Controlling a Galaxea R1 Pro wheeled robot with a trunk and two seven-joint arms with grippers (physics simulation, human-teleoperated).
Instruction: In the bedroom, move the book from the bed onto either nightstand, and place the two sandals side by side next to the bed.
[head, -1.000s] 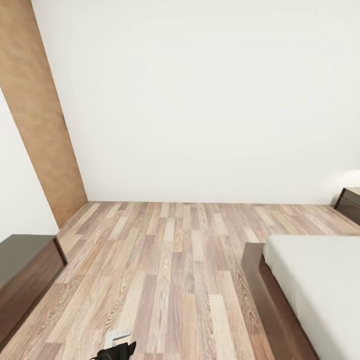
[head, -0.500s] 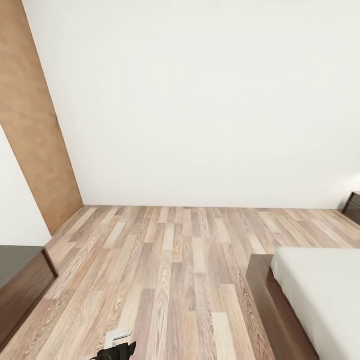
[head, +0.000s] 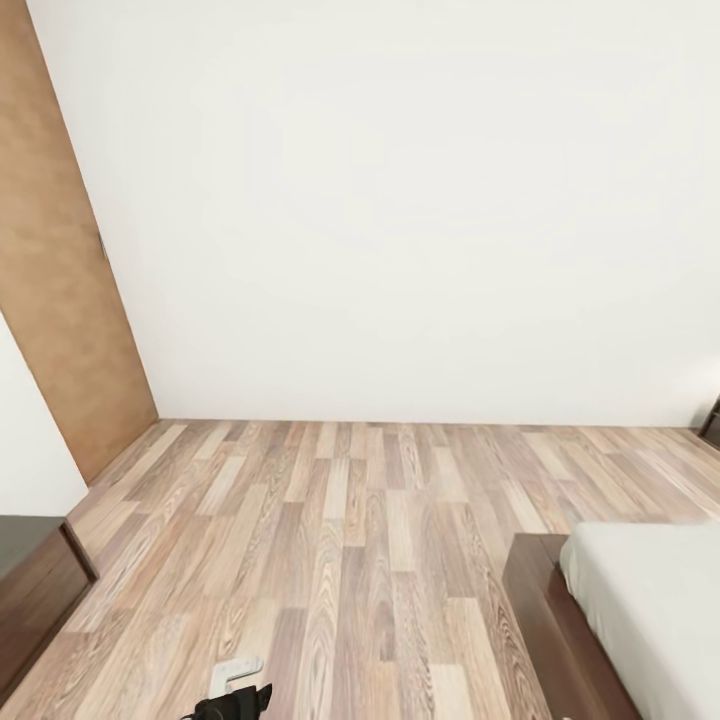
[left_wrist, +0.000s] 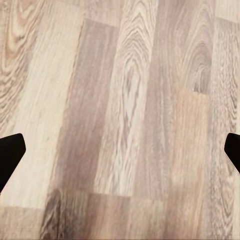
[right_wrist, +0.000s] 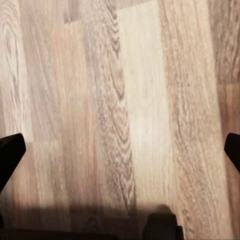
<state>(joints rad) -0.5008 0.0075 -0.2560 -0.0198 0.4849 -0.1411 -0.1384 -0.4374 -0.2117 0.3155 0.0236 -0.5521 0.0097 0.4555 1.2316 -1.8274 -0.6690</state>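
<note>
Pointing straight down at the wood-plank floor (left_wrist: 130, 120), both wrist cameras catch their dark fingertips (left_wrist: 10, 152) at opposite frame edges, so the left gripper (left_wrist: 120, 155) and right gripper (right_wrist: 120, 155) are spread wide, gripping nothing. In the head view the bed (head: 640, 610) sits at 4 o'clock, a brown door (head: 60, 290) at 10, a dark dresser (head: 35, 590) at 8.

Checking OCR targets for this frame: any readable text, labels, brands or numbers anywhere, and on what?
None. No legible word, number, label or sign stands on anything here.
The white wall, brown door, wood-plank floor, bed and dark dresser are all plain.
Left gripper and right gripper: black fingertips, no marking, bare floor planks between them.
</note>
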